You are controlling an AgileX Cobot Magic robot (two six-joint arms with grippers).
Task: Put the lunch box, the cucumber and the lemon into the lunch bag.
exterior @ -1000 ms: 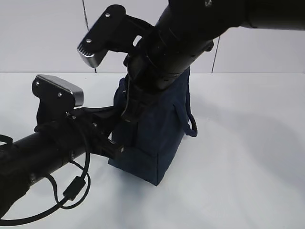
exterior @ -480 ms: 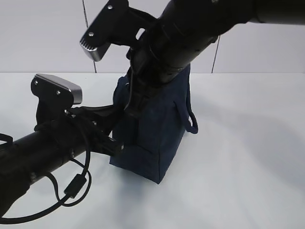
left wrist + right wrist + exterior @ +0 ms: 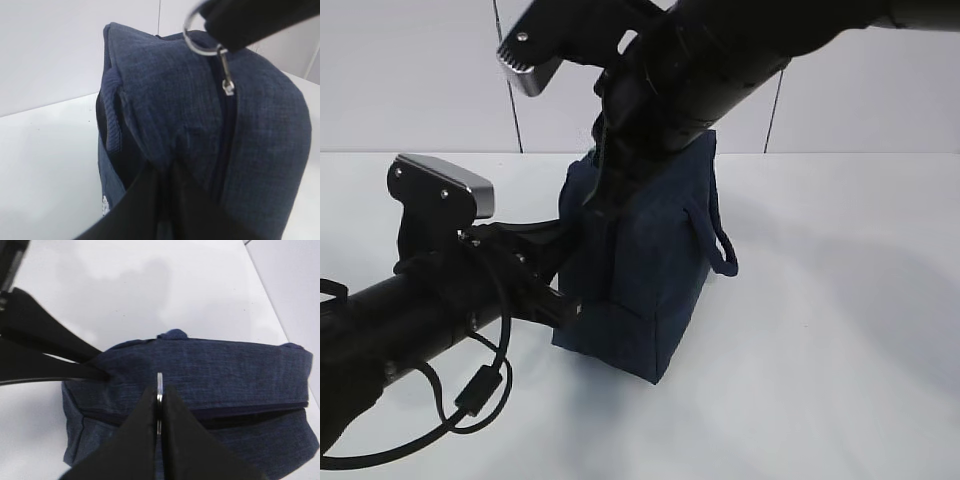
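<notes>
I see the lunch bag [image 3: 645, 270] standing mid-frame on the white table [image 3: 840, 330]. My right gripper [image 3: 159, 405] is clenched on its silver ring pull [image 3: 199, 37], top centre. My left gripper [image 3: 165, 172] pinches the bag's fabric edge at lower left.

It looks like a lab or a robot test room. A plain white table [image 3: 840, 330] stands before bare white wall panels [image 3: 410, 70] with dark seams, and two black arms [image 3: 410, 320] with wrist cameras work there.
</notes>
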